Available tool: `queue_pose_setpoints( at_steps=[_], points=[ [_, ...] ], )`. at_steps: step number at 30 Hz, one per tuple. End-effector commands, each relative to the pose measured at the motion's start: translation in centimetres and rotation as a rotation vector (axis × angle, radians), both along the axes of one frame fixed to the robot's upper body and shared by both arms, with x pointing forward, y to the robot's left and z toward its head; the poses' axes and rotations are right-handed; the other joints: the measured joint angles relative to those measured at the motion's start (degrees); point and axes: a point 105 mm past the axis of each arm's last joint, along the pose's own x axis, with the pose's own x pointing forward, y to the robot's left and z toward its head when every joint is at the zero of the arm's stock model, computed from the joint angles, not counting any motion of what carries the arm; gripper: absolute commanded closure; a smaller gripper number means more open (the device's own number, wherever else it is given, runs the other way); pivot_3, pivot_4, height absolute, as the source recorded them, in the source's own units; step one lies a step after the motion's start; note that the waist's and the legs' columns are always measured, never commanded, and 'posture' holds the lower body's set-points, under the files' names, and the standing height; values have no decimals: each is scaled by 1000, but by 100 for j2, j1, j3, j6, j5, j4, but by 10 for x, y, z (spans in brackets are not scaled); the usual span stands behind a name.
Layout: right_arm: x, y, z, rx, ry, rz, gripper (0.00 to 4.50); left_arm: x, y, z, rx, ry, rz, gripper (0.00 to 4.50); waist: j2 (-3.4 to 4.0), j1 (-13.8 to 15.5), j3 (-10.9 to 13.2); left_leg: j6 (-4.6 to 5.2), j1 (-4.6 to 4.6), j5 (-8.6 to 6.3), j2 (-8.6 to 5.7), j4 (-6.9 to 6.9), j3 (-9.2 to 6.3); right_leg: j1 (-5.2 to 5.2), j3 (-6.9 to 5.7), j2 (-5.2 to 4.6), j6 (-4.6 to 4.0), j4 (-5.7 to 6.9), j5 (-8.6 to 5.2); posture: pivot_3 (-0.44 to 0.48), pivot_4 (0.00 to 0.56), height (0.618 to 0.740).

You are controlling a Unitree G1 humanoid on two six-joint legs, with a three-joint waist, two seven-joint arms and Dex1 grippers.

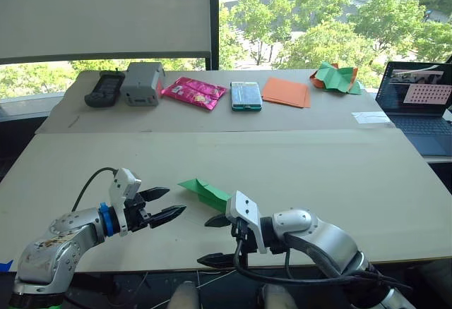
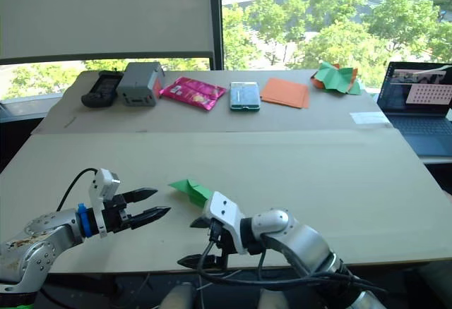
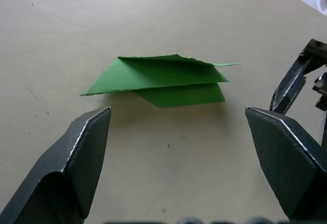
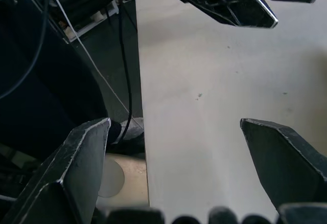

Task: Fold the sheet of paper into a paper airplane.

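jaws: left gripper [image 1: 164, 205] and right gripper [image 1: 212, 240] both wide, empty
paper airplane [image 1: 205, 191]: flat on desk [image 1: 339, 175], at 12 o'clock of right gripper, untouched

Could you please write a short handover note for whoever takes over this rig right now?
Left gripper: jaws open, holding nothing, beside the paper airplane.
Right gripper: jaws open, holding nothing, at the near edge of the table.
Paper airplane: bright green, lying flat on the table between the two grippers, touched by neither; it is already folded into a pointed wedge with layered flaps.
Done: the main folds appear made.
Left: probably only a check of the shape or a final crease; I cannot tell whether the wings are fully formed.
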Motion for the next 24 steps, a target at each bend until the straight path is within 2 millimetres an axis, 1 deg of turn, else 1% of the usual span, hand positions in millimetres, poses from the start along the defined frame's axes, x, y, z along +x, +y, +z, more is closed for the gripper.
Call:
queue_pose_setpoints(
  at_steps=[1, 5, 10, 12, 18, 22, 24],
  points=[
    [18, -2, 5, 14, -48, -95, 0, -3, -7, 12, -2, -33, -46, 46, 1, 18, 0, 0, -5, 0, 0, 1, 0, 0, 0, 0, 0, 1, 0, 0, 150, 706],
    [31, -5, 18, 70, -71, -161, 0, -2, -10, 14, -6, -31, -63, 46, 0, 20, -1, 3, -7, 2, 0, 3, 2, 4, 1, 2, 0, 4, 2, 0, 150, 706],
    [56, -15, 34, 116, -73, -250, 0, 5, -13, 16, -7, -44, -70, 46, -2, 4, -2, 3, 1, 2, 0, 4, 0, 8, 1, 2, 1, 25, 2, 0, 150, 706],
    [63, -17, 35, 109, -80, -268, 0, 6, -16, 17, -9, -50, -74, 46, -3, 3, -2, 3, 5, 2, 0, 10, -1, 10, 3, 2, 0, 43, 2, 0, 150, 706],
    [79, -21, 23, 38, -117, -315, 0, 10, -19, 18, -13, -70, -64, 46, -5, 1, -4, 4, 17, 3, 0, 9, -3, 13, 7, 4, 0, 83, 1, 0, 150, 706],
    [89, -21, 36, 90, -116, -351, 0, 15, -12, 24, -6, -101, -25, 46, -5, -10, -4, 7, 17, 4, 0, 8, -6, 32, 7, 6, 0, 83, 1, 0, 150, 706],
    [91, -22, 43, 104, -129, -342, 0, 16, -10, 26, -8, -109, -15, 46, -5, -13, -4, 32, 18, 20, 0, 8, -8, 46, 7, 8, 0, 83, 1, 0, 150, 706]
  ],
)
